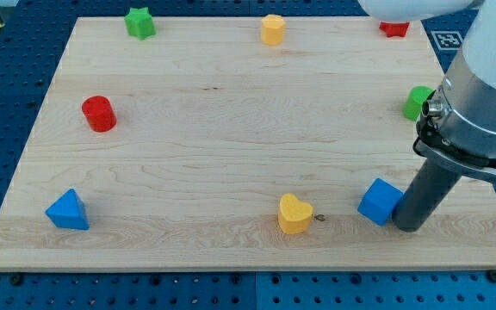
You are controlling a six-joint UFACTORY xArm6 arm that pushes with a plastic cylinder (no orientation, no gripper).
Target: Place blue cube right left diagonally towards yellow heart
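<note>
My tip has no gripper to open or hold, pressing the blue cube just to its left, short of the yellow heart; an off-centre push could spin the cube away.

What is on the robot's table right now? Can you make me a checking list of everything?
Surface: wooden board, flat, on a blue base.
Job's things: blue cube at the view's bottom right; yellow heart to its left, apart from it.
Clutter: blue triangle, red cylinder, green star, yellow block, red block partly hidden, green block partly hidden.
Pincer: none; my tip sits right against the blue cube's right side.
Cables: nothing seen.
Surroundings: a printed marker tag at the top right.
</note>
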